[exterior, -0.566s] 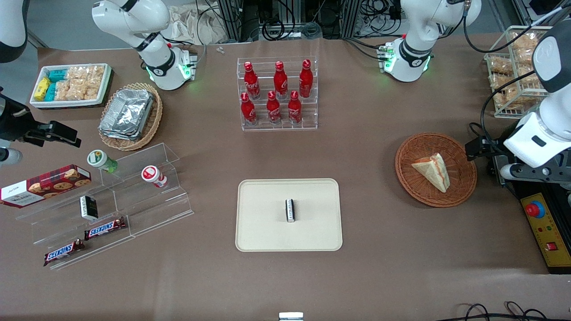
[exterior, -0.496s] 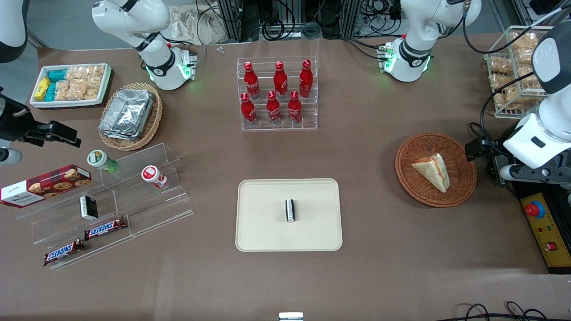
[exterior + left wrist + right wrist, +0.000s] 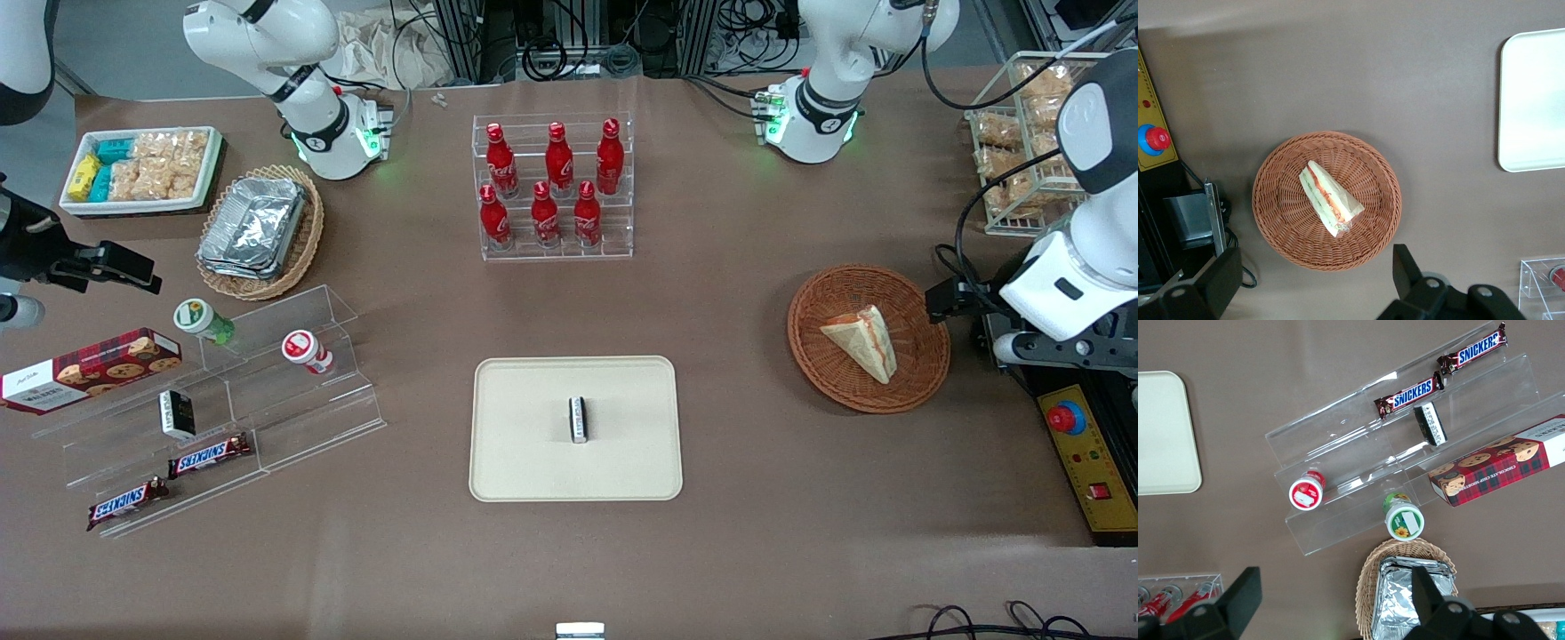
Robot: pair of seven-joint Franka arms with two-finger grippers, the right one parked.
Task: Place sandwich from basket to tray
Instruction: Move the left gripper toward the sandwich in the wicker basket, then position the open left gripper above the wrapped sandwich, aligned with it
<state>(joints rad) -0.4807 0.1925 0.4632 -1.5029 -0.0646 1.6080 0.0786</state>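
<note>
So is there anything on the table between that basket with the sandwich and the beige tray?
No. In the front view only bare brown tabletop separates the basket from the tray. The gripper hangs open above the basket.

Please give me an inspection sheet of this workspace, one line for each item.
Surface: brown table, flat, no spill seen.
Job's things: sandwich lies in the round basket, toward the working arm's end; tray sits nearer the front camera than the bottles, with a small dark packet on it.
Clutter: red bottles in a clear rack; foil containers; snack bin; cookie box; two chocolate bars; two small cups.
Grippers: gripper hovers above the basket's edge, fingers open, holding nothing.
Cables: cable hangs along the working arm; more lie at the table's edges.
Surroundings: box with a red stop button beside the basket.
</note>
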